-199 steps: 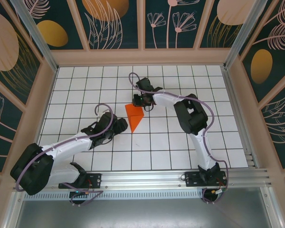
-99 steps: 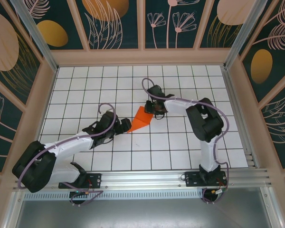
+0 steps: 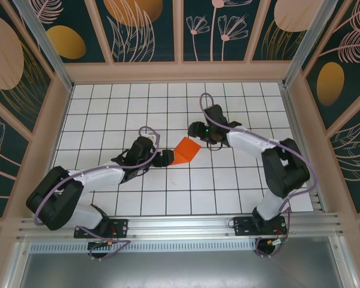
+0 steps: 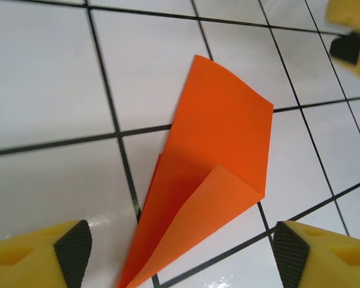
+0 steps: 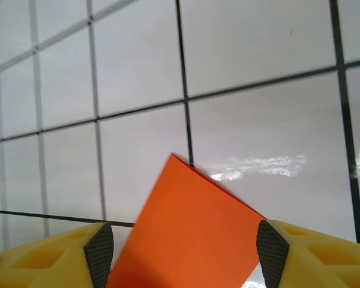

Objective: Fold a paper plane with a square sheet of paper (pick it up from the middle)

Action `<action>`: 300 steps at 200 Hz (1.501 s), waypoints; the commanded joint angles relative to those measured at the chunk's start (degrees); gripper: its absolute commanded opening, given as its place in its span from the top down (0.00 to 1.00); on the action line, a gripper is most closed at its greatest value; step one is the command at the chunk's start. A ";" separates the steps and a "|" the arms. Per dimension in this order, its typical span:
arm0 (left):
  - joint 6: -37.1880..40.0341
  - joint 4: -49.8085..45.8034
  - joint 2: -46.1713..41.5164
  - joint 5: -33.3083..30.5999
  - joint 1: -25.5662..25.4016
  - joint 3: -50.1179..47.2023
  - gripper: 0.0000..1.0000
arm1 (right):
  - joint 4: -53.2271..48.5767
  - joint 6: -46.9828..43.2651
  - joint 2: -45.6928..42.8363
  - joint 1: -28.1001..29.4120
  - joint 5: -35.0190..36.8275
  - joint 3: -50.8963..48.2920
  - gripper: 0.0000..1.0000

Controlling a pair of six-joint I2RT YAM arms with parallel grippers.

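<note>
The bright orange sheet of paper (image 3: 184, 151) lies folded into a pointed dart on the white grid table, one flap lifted a little (image 4: 219, 156). Its narrow tip points toward my left gripper (image 3: 162, 158), and its wide end toward my right gripper (image 3: 198, 131). In the left wrist view my left gripper (image 4: 181, 249) is open, and the tip runs down between the black pads (image 4: 72, 246) without touching either. In the right wrist view the wide end (image 5: 195, 234) sits between the spread fingers of my open right gripper (image 5: 184, 252).
Wooden walls with dark floral panels close in the table (image 3: 228, 180) on three sides. A metal rail (image 3: 186, 225) with the arm bases runs along the near edge. White grid cells lie bare around the paper.
My right gripper has opened and let go of the paper after carrying it to the right and turning it. My left gripper has followed to the right, up to the paper's tip.
</note>
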 commanded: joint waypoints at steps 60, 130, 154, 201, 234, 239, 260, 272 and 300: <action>26.67 3.42 5.55 8.41 0.26 4.27 0.37 | 10.08 0.89 -10.78 -3.41 -7.58 -13.71 0.26; 25.38 4.16 12.41 13.32 2.93 7.13 0.49 | 10.21 -0.61 -15.07 -3.45 -9.53 -15.15 0.09; 24.04 6.15 13.77 16.45 3.88 6.85 0.57 | 11.38 -0.62 -15.70 -3.48 -9.49 -15.88 0.04; 23.40 8.39 13.47 22.99 4.70 5.83 0.74 | 11.50 0.54 -14.92 -3.56 -11.24 -15.24 0.03; 22.54 11.35 12.51 24.90 5.08 5.19 0.88 | 10.95 1.25 -15.67 -3.63 -12.43 -15.86 0.05; 22.26 11.74 12.30 24.91 5.06 5.11 0.90 | 10.87 1.55 -15.76 -3.63 -12.80 -16.04 0.05; 19.66 14.22 11.33 24.84 5.41 4.76 0.95 | 11.12 3.72 -16.28 -3.62 -14.62 -17.01 0.08; 17.30 15.95 10.54 24.51 5.50 4.42 0.98 | 11.98 5.78 -16.81 -3.74 -15.73 -18.15 0.09; 10.32 21.92 8.81 23.55 5.76 3.09 0.98 | 17.53 12.62 -17.44 -3.80 -19.36 -21.93 0.15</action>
